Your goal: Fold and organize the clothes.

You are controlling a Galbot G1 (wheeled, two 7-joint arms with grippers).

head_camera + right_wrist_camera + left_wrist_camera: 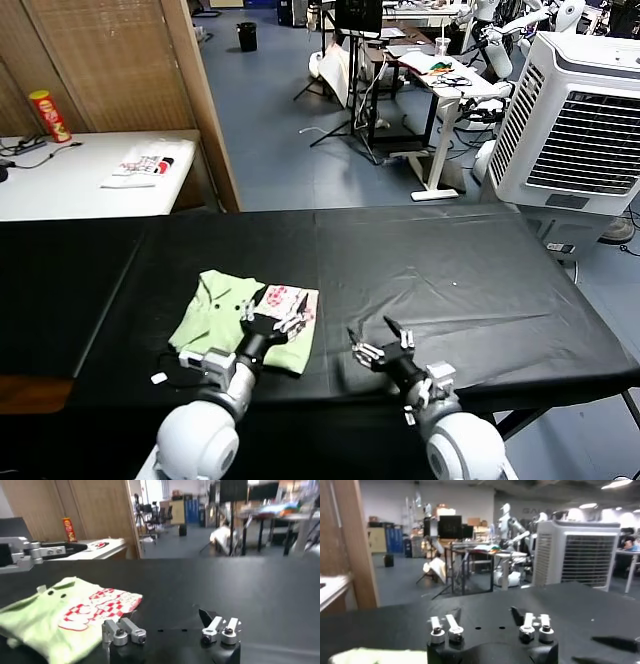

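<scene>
Left end effector (275, 322) released above folded shirt (225, 315) (nothing held); right end effector (378, 345) released, alongside

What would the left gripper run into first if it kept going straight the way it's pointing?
Probably the shirt: the open left gripper sits low over its pink-printed fold. Beyond that the black table and the room past it show ahead, though its height above the fabric is hard to judge.

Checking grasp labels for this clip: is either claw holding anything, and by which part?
Nothing is held. The left claw hangs open over the folded shirt; the right claw is open over bare table.
</scene>
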